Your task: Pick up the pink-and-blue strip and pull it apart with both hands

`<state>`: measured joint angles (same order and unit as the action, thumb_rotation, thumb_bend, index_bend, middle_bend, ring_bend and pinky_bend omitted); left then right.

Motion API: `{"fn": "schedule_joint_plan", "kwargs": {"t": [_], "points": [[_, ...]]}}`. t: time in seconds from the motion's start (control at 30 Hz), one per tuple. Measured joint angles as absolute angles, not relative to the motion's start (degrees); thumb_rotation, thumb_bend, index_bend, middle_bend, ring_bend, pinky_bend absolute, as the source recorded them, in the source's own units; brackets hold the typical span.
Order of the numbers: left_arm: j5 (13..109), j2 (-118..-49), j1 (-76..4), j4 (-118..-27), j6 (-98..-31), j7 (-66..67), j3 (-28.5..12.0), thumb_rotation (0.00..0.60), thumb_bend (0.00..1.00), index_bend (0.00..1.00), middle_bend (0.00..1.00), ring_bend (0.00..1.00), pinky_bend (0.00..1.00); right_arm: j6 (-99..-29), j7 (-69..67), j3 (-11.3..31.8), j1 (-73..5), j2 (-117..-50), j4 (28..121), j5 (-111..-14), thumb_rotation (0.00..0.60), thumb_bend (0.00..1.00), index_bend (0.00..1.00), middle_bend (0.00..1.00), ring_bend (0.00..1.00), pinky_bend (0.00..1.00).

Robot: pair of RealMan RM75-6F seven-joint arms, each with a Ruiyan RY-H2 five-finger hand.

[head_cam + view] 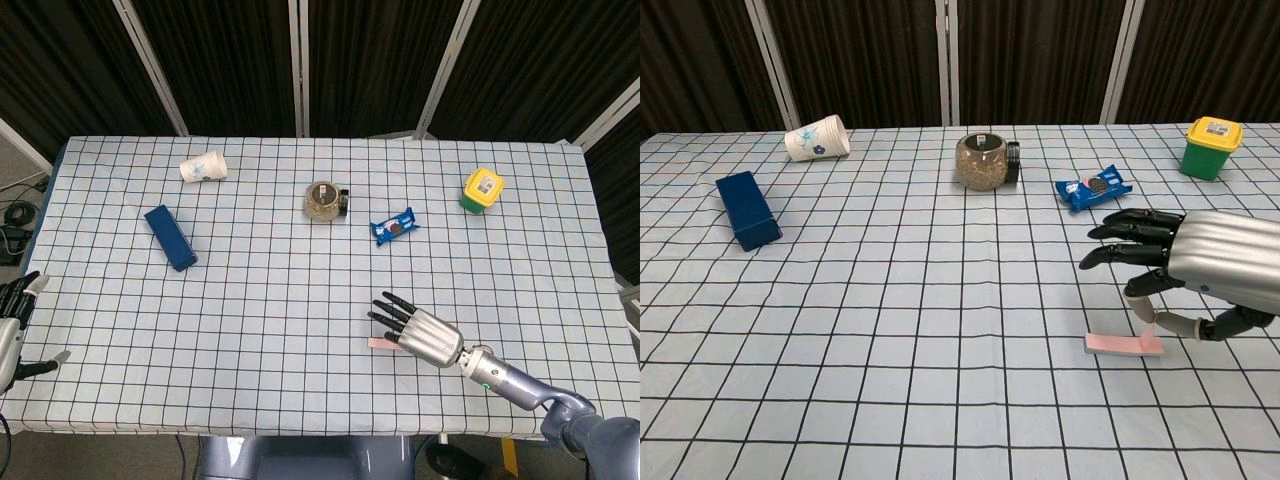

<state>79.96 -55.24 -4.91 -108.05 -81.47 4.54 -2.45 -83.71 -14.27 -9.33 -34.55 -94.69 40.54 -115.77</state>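
The pink-and-blue strip (1123,344) lies flat on the checked cloth at the near right, pink side up, with a thin blue edge at its left end. In the head view only the strip's (377,343) left end shows beside the hand. My right hand (1200,273) hovers over its right end, fingers spread. One fingertip (1145,312) and the thumb reach down to that end; they pinch the thin pink flap standing up from it. From above, the right hand (422,332) covers most of the strip. My left hand (12,330) hangs off the table's near left corner, fingers apart and empty.
A tipped paper cup (817,137) and a dark blue box (747,210) sit at the left. A glass jar (985,161) stands mid-back, a blue cookie packet (1094,187) right of it. A green tub with yellow lid (1211,147) is at the far right.
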Motion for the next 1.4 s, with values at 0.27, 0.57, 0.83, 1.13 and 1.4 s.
{"fn": "schedule_joint_plan", "kwargs": {"t": [0.27,0.57,0.83,1.13,1.4], "points": [[79.5,-56.0,-6.5,-106.4,-78.8,2.7,-2.9,0.6,0.0,0.0,0.0,0.0,0.0,-83.5,-17.9,-7.6,-35.0,-93.5,46.6,-112.2,0.6,0.44,0.71,0.15,0.0,0.0],[80.6,-58.9,-10.9,-102.0,-73.2,-1.5,-4.0,0.6,0.0,0.0,0.0,0.0,0.0,-79.6,-18.3,-4.2,-37.2,-88.4,62.2,-107.5,0.6,0.44,0.71,0.15,0.0,0.0],[82.6,-61.0,-15.7,-102.8,-68.6,-4.3,-5.3,0.6,0.0,0.16,0.0,0.0,0.0,-71.6,-13.0,1.3,-40.4,-83.3,80.3,-100.0,0.6,0.44,0.72,0.15,0.0,0.0],[83.2,-64.5,-21.2,-105.0,-63.5,-5.2,-6.9,0.6,0.0,0.34,0.0,0.0,0.0,-62.7,-1.4,9.6,-44.0,-80.4,95.4,-86.4,0.6,0.44,0.72,0.15,0.0,0.0],[79.5,-70.2,-27.1,-105.6,-58.0,-4.8,-9.8,0.6,0.0,0.4,0.0,0.0,0.0,-60.0,8.5,14.7,-46.0,-81.6,101.5,-73.1,0.6,0.44,0.72,0.15,0.0,0.0]]}}
